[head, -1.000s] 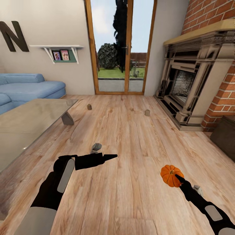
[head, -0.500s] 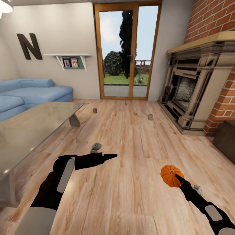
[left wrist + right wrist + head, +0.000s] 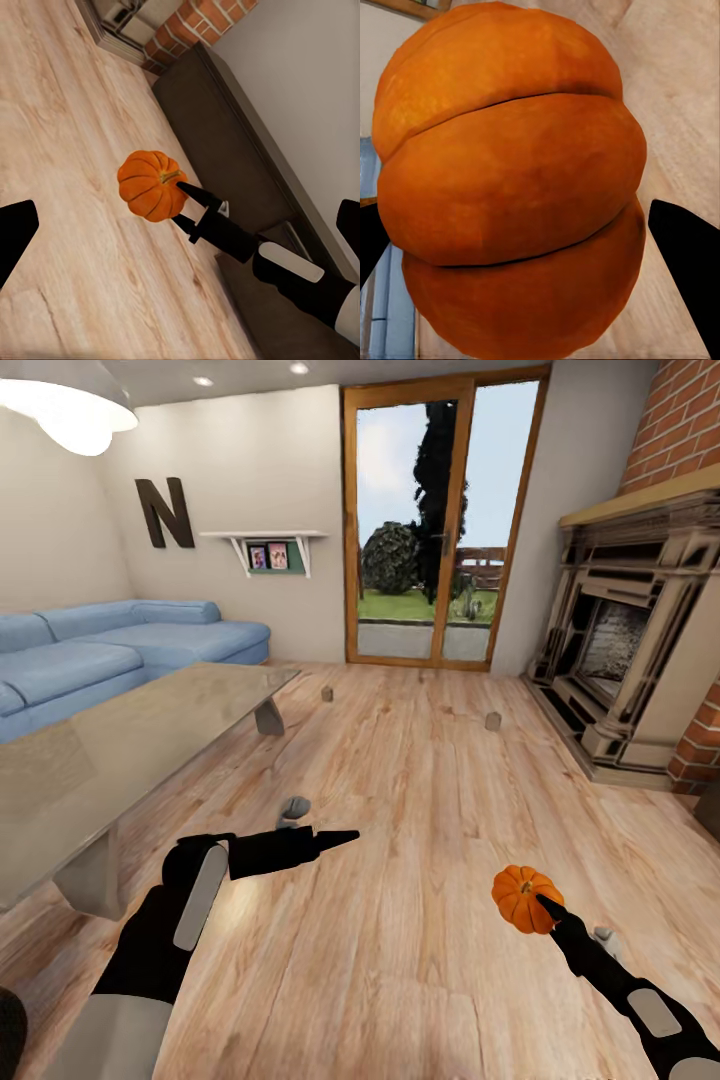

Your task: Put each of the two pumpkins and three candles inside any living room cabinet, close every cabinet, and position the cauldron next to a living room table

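A ribbed orange pumpkin [image 3: 522, 897] hangs above the wooden floor with my right gripper [image 3: 540, 905] shut on it; its fingers [image 3: 690, 270] press both sides of the pumpkin [image 3: 510, 187]. My left gripper [image 3: 340, 839] points toward it, open and empty, with its fingers at the edges of the left wrist view. That view shows the pumpkin [image 3: 150, 185] in front of the long dark brown cabinet [image 3: 225, 142] along the wall. Two stubby candles [image 3: 326, 693] [image 3: 492, 721] stand on the floor farther ahead. A small grey-tan piece beside my left gripper is part of the gripper itself.
A glass-topped table [image 3: 150, 730] stretches along the left, with a blue sofa [image 3: 120, 650] behind it. A stone fireplace [image 3: 620, 650] in a brick wall fills the right. A glass door [image 3: 440, 530] is straight ahead. Bare wooden floor lies between.
The camera has turned left and tilted up, so the room slid right and down in the picture. Both arms hold the same pose, the pumpkin still in the right gripper.
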